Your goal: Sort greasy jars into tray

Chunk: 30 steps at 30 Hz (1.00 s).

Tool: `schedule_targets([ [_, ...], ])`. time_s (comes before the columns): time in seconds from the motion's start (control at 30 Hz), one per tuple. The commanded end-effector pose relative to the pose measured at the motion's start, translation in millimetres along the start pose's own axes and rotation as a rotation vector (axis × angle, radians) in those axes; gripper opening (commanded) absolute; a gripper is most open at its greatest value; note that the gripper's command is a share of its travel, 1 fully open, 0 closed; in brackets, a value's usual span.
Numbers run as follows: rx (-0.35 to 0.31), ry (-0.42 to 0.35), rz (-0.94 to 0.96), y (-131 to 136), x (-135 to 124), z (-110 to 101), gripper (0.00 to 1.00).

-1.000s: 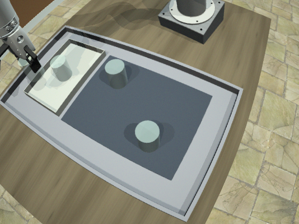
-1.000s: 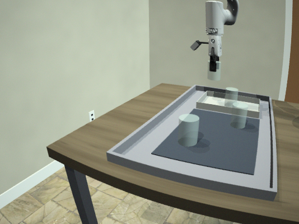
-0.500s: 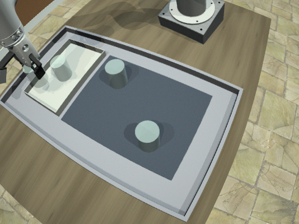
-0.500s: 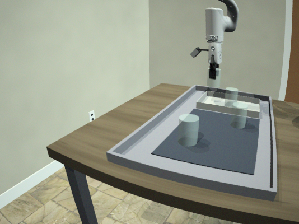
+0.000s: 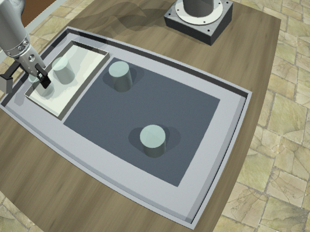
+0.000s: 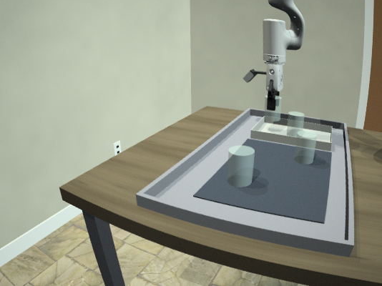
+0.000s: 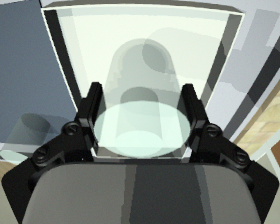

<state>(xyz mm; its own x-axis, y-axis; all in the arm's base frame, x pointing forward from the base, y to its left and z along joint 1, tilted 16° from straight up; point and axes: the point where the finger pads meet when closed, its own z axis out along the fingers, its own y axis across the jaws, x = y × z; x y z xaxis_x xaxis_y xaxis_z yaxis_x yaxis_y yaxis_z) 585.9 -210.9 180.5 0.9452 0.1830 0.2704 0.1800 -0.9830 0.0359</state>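
Note:
My gripper (image 5: 43, 83) (image 6: 272, 103) (image 7: 141, 95) is shut on a pale, see-through jar (image 6: 277, 114) (image 7: 142, 125) and holds it upright, mouth down, low over the outer end of the cream tray (image 5: 64, 100) (image 6: 286, 139) (image 7: 215, 25). A second jar (image 5: 64, 72) (image 6: 296, 123) stands in the tray; in the wrist view it shows through the held jar. A third jar (image 5: 122, 78) (image 6: 305, 148) (image 7: 27, 132) stands on the dark mat (image 5: 174, 100) (image 6: 293, 194) (image 7: 22, 50) near the tray. A fourth jar (image 5: 153, 143) (image 6: 241, 167) stands farther along the mat.
The grey steel top (image 5: 96, 149) (image 6: 172, 201) has a raised rim around tray and mat and lies on a wooden table (image 5: 247, 42) (image 6: 118, 180). The robot's base (image 5: 198, 21) stands on the wood behind the rim.

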Motion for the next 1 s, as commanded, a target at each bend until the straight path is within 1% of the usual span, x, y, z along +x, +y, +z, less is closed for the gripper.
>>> schedule_targets([
  [0.0,-0.001,0.002,0.000,0.6,1.1,11.6,0.00],
  [0.1,-0.001,0.002,0.000,0.6,1.1,19.5,0.00],
  [0.37,-0.001,0.002,0.000,0.6,1.1,19.5,0.00],
  [0.97,-0.001,0.002,0.000,0.6,1.1,40.6,0.00],
])
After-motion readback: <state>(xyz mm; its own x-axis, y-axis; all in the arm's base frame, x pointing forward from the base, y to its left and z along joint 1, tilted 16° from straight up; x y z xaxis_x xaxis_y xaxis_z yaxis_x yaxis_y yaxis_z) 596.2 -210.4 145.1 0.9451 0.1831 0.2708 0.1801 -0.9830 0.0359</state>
